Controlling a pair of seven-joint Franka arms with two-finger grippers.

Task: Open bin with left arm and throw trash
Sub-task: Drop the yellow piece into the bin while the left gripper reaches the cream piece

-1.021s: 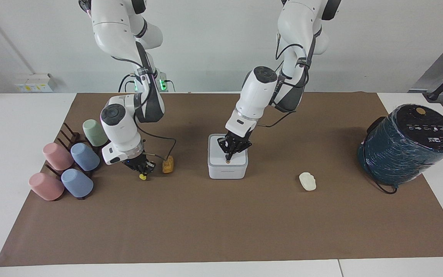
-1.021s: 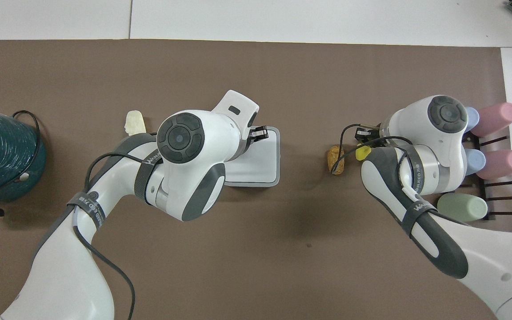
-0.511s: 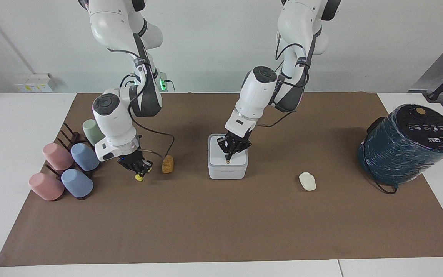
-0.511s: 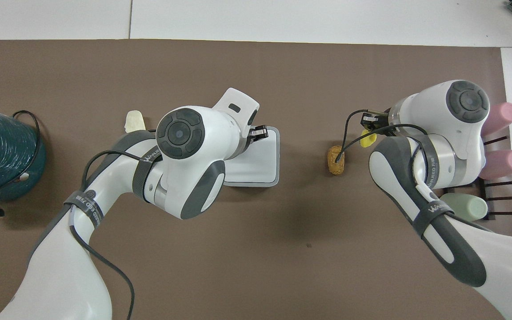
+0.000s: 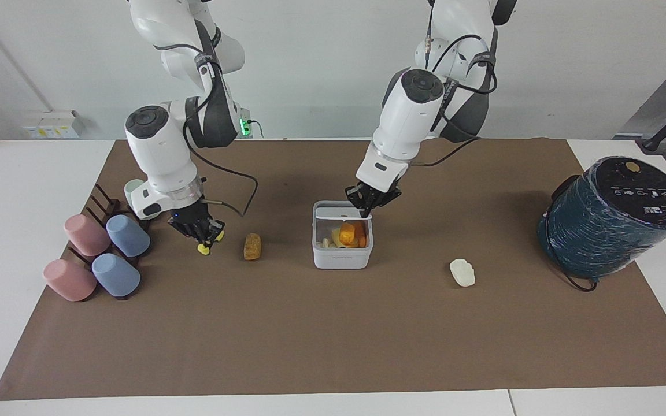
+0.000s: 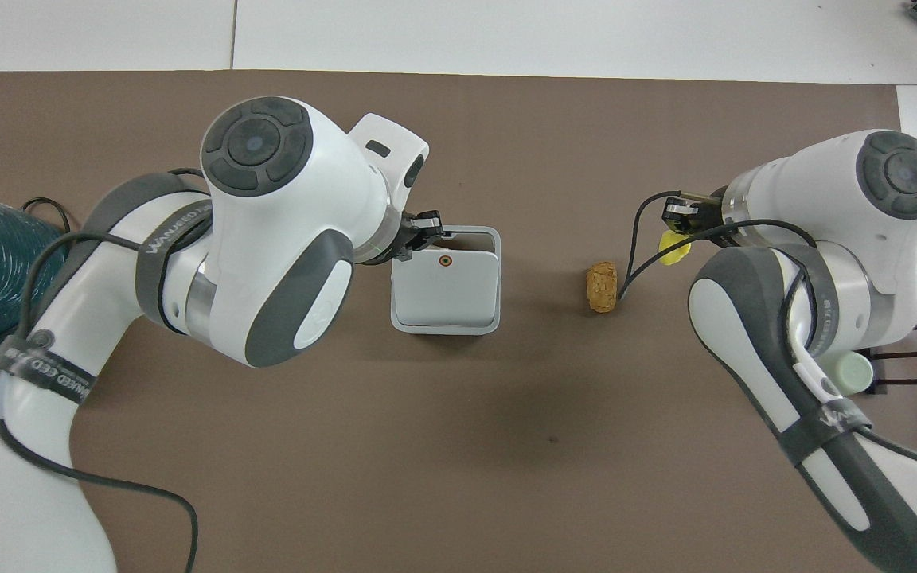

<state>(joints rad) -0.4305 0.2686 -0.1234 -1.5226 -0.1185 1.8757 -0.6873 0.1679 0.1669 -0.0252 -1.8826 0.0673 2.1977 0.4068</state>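
Both arms reach down, wrists bent; left gripper [image 5: 369,208] has fingertips pressed together, right gripper has fingertips closed on the yellow lump.

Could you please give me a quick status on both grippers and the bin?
Left gripper shut at raised lid; bin open. Right gripper shut on yellow lump, airborne. Orange-brown lump lies between it and the bin.

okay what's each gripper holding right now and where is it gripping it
The right gripper is shut on the yellow lump, pinching its upper end. The left gripper is shut at the bin's raised lid; holding nothing.
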